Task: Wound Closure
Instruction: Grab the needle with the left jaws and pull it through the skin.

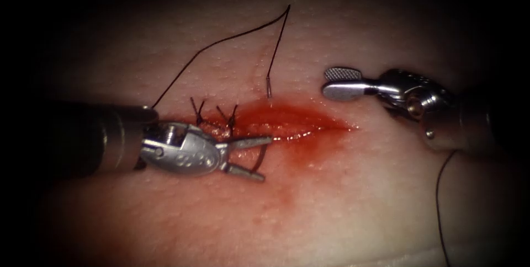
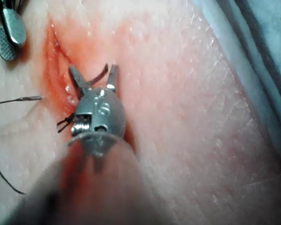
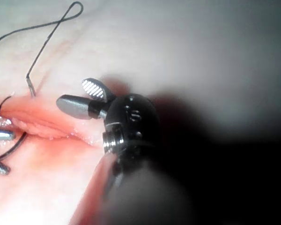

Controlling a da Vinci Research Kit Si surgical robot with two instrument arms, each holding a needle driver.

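The curved needle (image 1: 268, 87) sits in the tissue (image 1: 342, 201). Its thread end stands out of the skin just beyond the cut (image 1: 298, 121), and its front part arcs out on the near side. My left tool (image 1: 266, 159) is open, its jaws straddling that arc without closing on it; the left wrist view shows the same (image 2: 92, 69). My right tool (image 1: 327, 82) is open and holds nothing, hovering off the cut's right end, also seen in the right wrist view (image 3: 71, 93). Dark thread (image 1: 221, 43) loops from the needle's end up and back to the left.
Two tied stitches (image 1: 215, 115) with short dark ends close the cut's left part. Red fluid (image 1: 287, 115) wets the open right part. Another strand of thread (image 1: 439, 206) hangs down below the right tool's shaft.
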